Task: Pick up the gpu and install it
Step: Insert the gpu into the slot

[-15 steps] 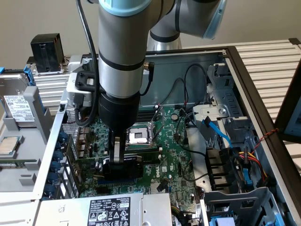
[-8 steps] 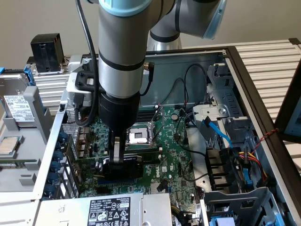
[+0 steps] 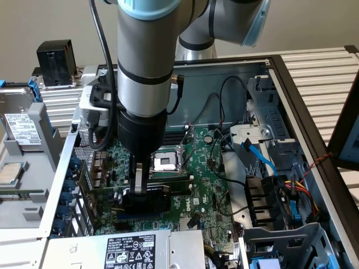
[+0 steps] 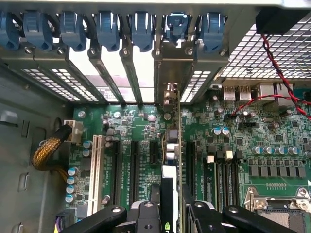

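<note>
Green board fills the floor of the open computer case (image 3: 291,106), and the arm has the gpu (image 3: 147,197) low over it, standing on edge. The gripper (image 4: 172,213) has its fingers (image 4: 146,216) pinching the card along its upper edge, likely so the connector edge faces down toward the motherboard (image 4: 272,141). From the wrist view the card's metal bracket (image 4: 172,68) lines up with an open rear opening, which suggests it is being seated in a slot (image 4: 154,148).
</note>
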Robot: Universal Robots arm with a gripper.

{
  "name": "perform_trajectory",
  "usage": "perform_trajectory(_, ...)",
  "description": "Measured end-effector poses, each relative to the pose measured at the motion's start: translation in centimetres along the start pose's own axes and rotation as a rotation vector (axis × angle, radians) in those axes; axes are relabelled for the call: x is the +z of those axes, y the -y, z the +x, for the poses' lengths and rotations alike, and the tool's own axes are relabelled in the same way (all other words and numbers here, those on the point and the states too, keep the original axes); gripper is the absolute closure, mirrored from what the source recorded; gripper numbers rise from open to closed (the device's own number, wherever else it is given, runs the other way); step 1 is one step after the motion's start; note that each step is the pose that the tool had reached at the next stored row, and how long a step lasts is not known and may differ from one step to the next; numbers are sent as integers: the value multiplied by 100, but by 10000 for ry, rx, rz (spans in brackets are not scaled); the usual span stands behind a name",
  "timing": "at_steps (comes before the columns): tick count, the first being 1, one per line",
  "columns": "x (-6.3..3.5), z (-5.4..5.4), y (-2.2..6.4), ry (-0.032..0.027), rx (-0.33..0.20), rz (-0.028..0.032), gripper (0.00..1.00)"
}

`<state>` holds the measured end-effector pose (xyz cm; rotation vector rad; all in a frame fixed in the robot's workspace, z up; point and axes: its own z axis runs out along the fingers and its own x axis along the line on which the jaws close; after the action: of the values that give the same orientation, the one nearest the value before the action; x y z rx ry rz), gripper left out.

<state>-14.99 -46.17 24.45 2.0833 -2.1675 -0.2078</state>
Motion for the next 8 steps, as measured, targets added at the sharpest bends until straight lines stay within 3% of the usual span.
perform_trajectory(8, 1, 0, 0, 5, 23, 0, 73)
